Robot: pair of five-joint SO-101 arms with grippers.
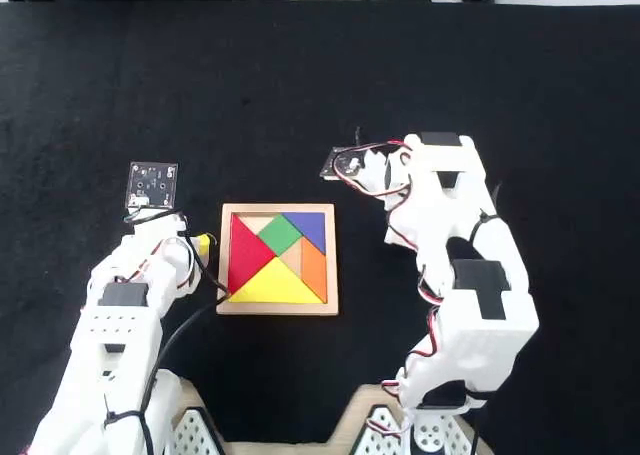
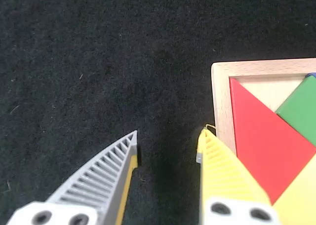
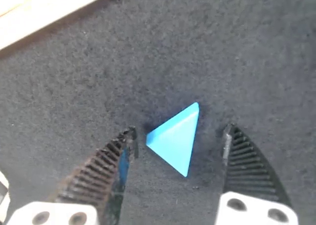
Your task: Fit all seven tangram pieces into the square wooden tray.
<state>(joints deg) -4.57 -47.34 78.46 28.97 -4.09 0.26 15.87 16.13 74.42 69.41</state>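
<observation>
Broadly, the black cloth-covered table carries everything. In the high view the right arm stands at about 4 o'clock from the square wooden tray and bends over to end near the tray's 1 o'clock corner. The left arm rises from about 7 o'clock and ends just beside the tray's 9 o'clock side. The tray lies flat at the middle of the table and holds five pieces. A large red triangle fills its 9 o'clock side and a large yellow triangle its 6 o'clock side. An orange piece sits at 3 o'clock, a dark blue triangle in the 1 o'clock corner, and a green square near 12 o'clock. Bare wood shows in the 11 o'clock corner and in a small gap at the centre. The left gripper has its fingers partly open over bare cloth, its yellow finger just beside the tray's outer rim, and it grips nothing. The right gripper is spread, its dark fingers on either side of a small light blue triangle. That piece lies flat on the cloth outside the tray, apart from both fingers.
</observation>
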